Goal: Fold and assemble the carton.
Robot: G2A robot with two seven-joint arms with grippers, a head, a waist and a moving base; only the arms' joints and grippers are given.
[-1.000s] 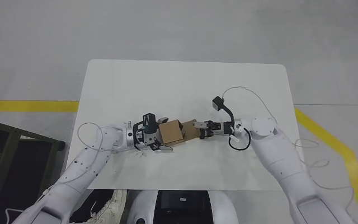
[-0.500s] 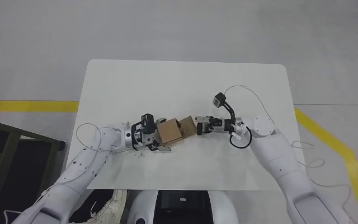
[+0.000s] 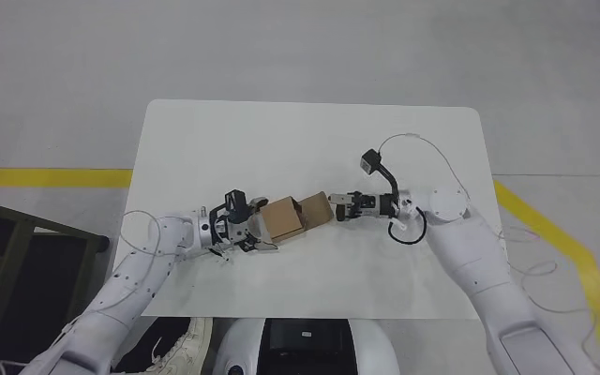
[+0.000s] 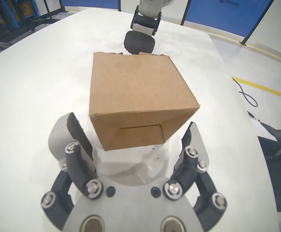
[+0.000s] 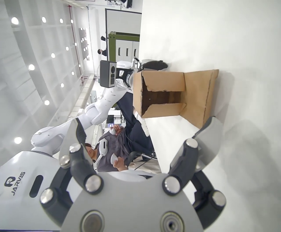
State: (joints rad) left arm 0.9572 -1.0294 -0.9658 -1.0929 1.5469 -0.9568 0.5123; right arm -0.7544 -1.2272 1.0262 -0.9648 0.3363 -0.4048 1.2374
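CHANGE: left gripper [image 3: 253,225] has backed off toward the table [image 3: 187,150] left edge, fingers spread, empty | carton [image 3: 292,217]: mid-table, nearer front edge, free just beyond those fingertips | right gripper [image 3: 339,206]: spread, facing open end | JUDGED: released; flaps unfolded.

just a white table [image 3: 309,131] on a plain grey floor [image 3: 281,47] with a yellow line [image 3: 66,176] across it, blue panels [image 4: 219,13] standing beyond the table, rows of round ceiling lights [image 5: 31,67] overhead.
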